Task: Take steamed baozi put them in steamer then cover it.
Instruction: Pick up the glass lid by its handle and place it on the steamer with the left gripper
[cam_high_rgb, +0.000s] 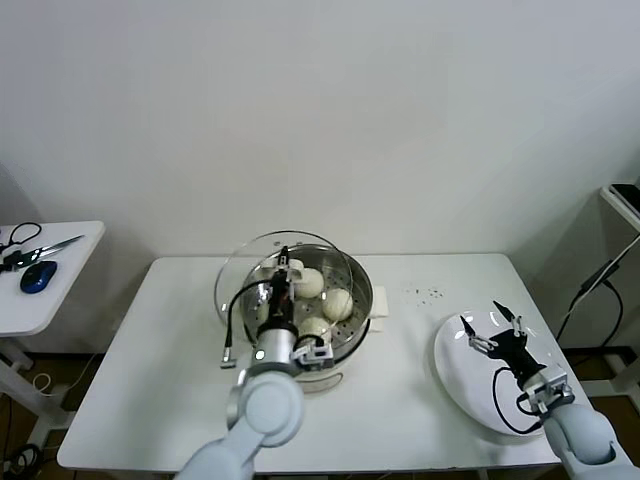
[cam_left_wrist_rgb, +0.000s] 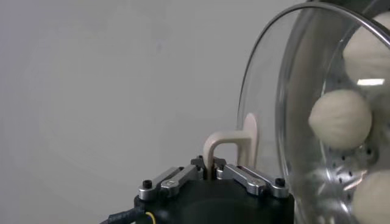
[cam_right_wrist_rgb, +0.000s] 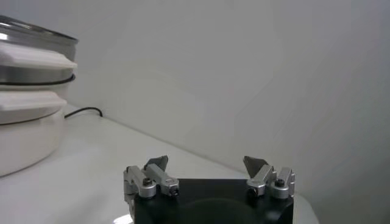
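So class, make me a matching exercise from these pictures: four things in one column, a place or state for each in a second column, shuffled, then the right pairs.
Things:
1. Glass lid
2. Baozi
3. Right gripper
4. Computer mouse

Places or states:
A. On the small side table at the robot's left
B. Open, over the white plate
C. Inside the steamer
D. Gripped by its handle in the left gripper, tilted over the steamer

Pairs: 1-D, 2-C, 3-B, 4-A
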